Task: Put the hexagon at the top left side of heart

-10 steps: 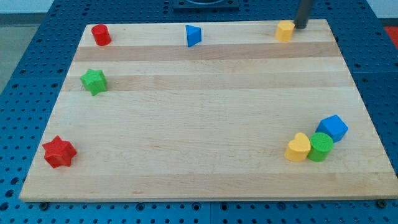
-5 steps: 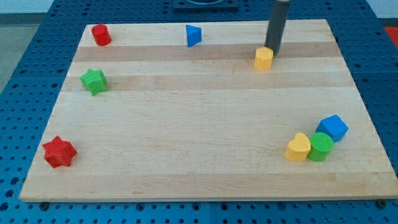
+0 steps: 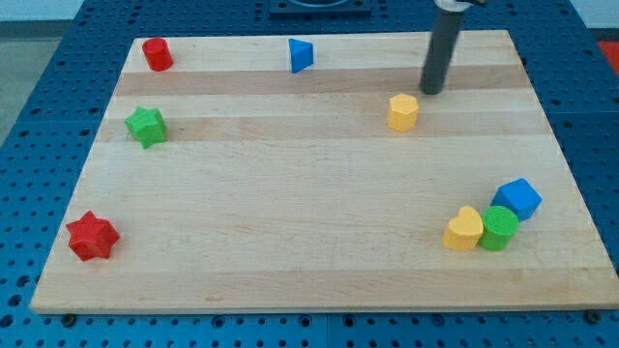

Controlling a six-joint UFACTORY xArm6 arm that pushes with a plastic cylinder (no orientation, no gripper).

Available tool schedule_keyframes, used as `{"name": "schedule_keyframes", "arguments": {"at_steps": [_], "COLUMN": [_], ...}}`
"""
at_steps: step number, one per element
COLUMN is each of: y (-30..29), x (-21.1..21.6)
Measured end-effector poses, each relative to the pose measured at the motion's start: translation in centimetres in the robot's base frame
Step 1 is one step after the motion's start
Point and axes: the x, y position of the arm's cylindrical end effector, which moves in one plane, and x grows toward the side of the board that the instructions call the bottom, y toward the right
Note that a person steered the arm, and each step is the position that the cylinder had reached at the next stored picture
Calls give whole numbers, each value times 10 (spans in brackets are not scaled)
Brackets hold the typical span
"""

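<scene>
The yellow hexagon block [image 3: 402,112] lies on the wooden board [image 3: 290,193], right of centre in the upper half. The yellow heart block [image 3: 463,230] lies near the view's bottom right, touching a green cylinder [image 3: 499,228]. My tip [image 3: 430,92] is just up and to the right of the hexagon, a small gap apart from it. The hexagon is well above and slightly left of the heart.
A blue cube [image 3: 518,198] sits up and right of the green cylinder. A blue triangle [image 3: 301,55] and a red cylinder [image 3: 157,53] lie along the top edge. A green star [image 3: 146,127] and a red star [image 3: 92,237] lie at the left.
The hexagon has slid from the top right edge down and to the left across the board. My tip followed it down and now stands slightly apart from it.
</scene>
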Motion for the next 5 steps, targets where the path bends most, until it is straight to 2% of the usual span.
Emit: {"name": "schedule_keyframes", "arguments": {"at_steps": [1,2,3,4,5], "y": [-17,-16,-16,-16,-18], "x": [34,97,131,102,49]}}
